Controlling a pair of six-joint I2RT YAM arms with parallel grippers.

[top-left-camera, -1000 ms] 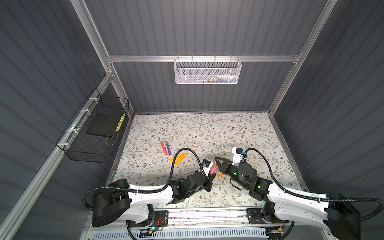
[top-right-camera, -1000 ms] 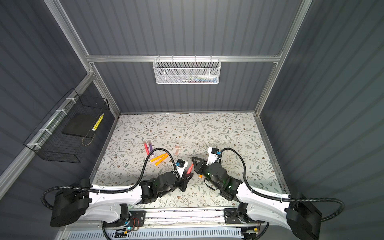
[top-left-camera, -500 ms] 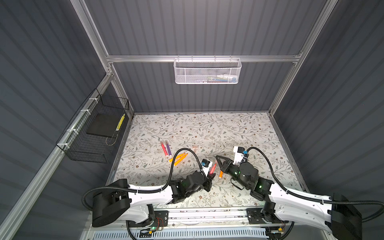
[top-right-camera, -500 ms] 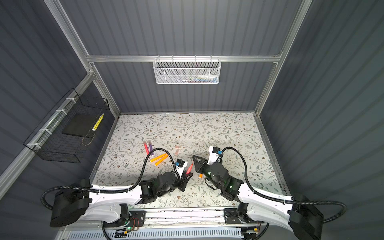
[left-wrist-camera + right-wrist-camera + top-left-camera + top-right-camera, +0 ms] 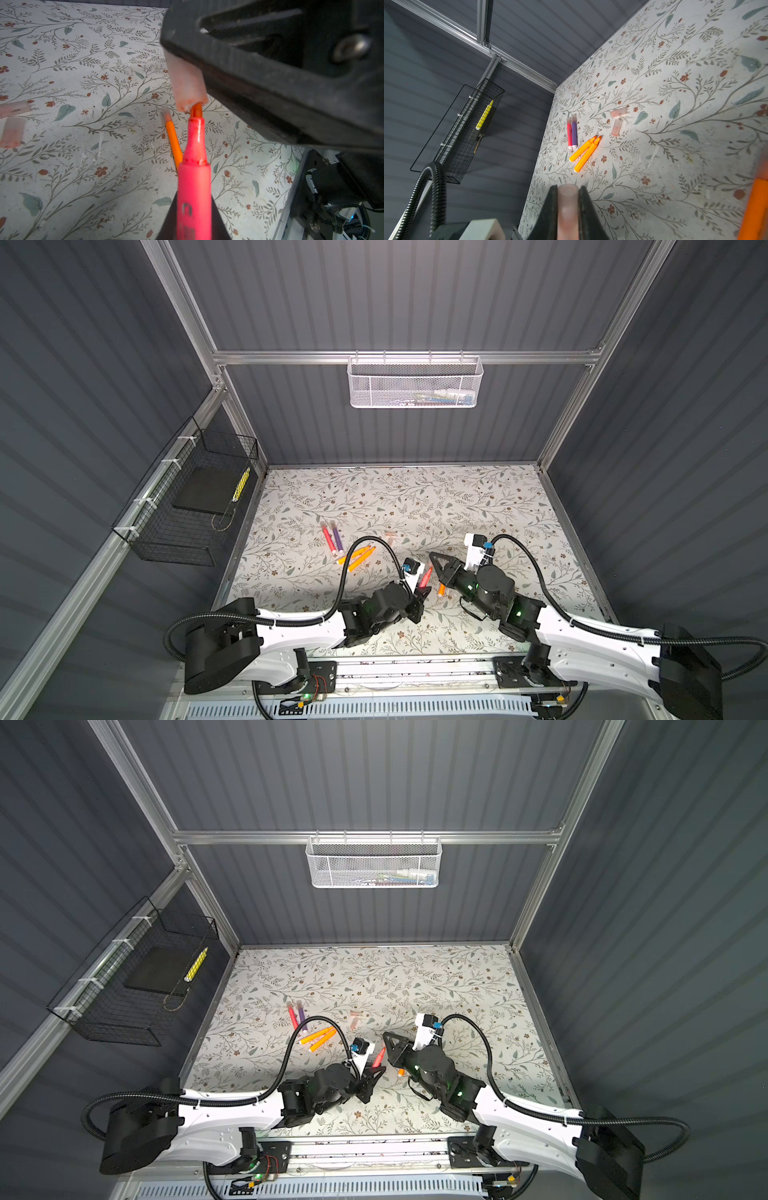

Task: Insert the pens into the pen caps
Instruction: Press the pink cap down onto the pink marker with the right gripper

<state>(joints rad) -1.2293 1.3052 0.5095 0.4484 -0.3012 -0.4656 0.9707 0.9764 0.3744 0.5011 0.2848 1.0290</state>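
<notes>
Only the left wrist view shows the meeting itself. There the orange-red nib of the pink-red pen (image 5: 194, 187) touches the rim at the open mouth of the pen cap (image 5: 187, 83). Whether the nib is inside cannot be told. In both top views this is only a short pink stroke slanting between the two arms, and the cap is too small to make out.

The right wrist view alone shows the cap pinched between the two black fingers (image 5: 550, 209) of the right gripper (image 5: 568, 207), which is clenched on it. The left gripper (image 5: 419, 598) is clamped tight on the pen's barrel, nib pointing up toward the cap. Both hang over the floral tabletop (image 5: 457, 497), near the middle of its front edge.

The held pen has a glossy pink-red barrel with blurred dark lettering, stepping down to a narrower neck. The cap is a stubby, pale pinkish translucent tube, stained red around its mouth.

An orange pen (image 5: 172, 135) with a pale end lies flat on the tabletop beneath the pair. Left of the middle, two orange pens (image 5: 588, 152) lie side by side, uncapped and touching. Just beyond them toward the back left corner lie a pink pen (image 5: 569, 133) and a purple pen (image 5: 574, 133) side by side, each wearing a clear cap. Two loose caps (image 5: 616, 126) rest near the tabletop's middle.
</notes>
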